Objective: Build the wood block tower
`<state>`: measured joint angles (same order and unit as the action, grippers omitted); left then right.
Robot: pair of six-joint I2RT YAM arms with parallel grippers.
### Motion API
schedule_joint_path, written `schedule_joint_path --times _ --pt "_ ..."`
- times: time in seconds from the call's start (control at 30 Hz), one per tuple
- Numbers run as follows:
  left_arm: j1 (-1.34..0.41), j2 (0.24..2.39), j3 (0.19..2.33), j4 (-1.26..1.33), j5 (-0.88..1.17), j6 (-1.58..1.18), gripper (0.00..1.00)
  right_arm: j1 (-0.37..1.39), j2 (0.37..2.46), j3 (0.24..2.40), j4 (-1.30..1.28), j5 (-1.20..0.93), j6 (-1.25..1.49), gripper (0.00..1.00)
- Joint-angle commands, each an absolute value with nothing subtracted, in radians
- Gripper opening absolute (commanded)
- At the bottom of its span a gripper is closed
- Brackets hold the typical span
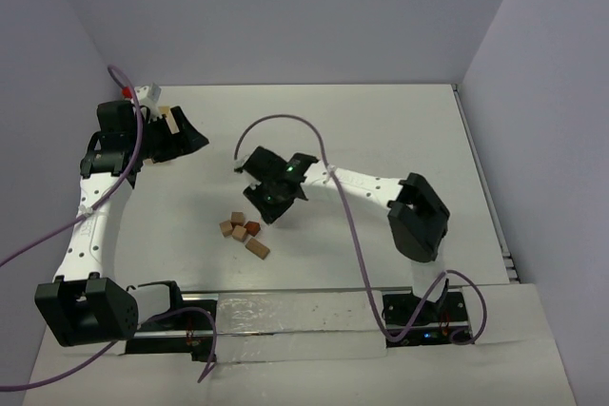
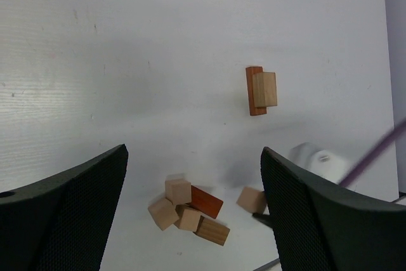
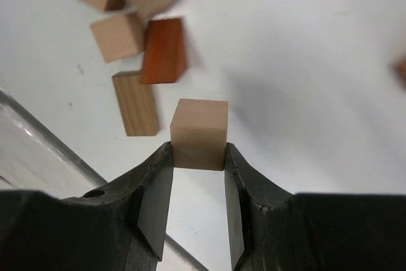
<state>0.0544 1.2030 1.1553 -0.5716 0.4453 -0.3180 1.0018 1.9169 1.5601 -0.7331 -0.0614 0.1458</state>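
Right gripper [image 3: 198, 152]: jaws closed on a light tan cube [image 3: 199, 132], one finger pressed to each side face, the cube projecting beyond the fingertips. Left gripper [image 2: 193, 152]: jaws wide apart with nothing between them, positioned toward the far left of the table [image 1: 381, 121], well apart from the loose blocks. The loose blocks lie in a tight cluster [image 1: 244, 231] on the table near its middle, just beside the right gripper. The cluster comprises three tan cubes, one reddish-brown block [image 3: 163, 51] and one tan brick [image 3: 136, 103] lying flat at the end nearest the arm bases. The reddish-brown block touches a tan cube [image 3: 117, 36] along its side. The left wrist view shows a separate pair standing apart from the cluster: a tan block [image 2: 265, 89] set against a reddish-brown brick [image 2: 250, 93]. Whether the tan block rests on top of the brick or beside it cannot be determined.
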Motion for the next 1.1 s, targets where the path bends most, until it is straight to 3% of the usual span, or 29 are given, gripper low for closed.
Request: schedule_joint_path --times 0.0,0.13,0.33,1.07 --pt "0.058 1.203 1.177 -0.529 0.376 -0.357 0.96 0.88 1.733 1.548 -0.715 0.047 0.237 0.0" --pt "0.058 1.22 1.194 -0.541 0.309 -0.378 0.99 0.763 1.702 1.587 -0.735 0.09 0.307 0.0" --pt "0.058 1.238 1.207 -0.545 0.289 -0.393 0.99 0.614 1.816 1.792 -0.866 0.12 0.418 0.0" --pt "0.058 1.233 1.172 -0.521 0.25 -0.411 0.99 0.593 2.092 1.97 -0.927 0.106 0.528 0.0"
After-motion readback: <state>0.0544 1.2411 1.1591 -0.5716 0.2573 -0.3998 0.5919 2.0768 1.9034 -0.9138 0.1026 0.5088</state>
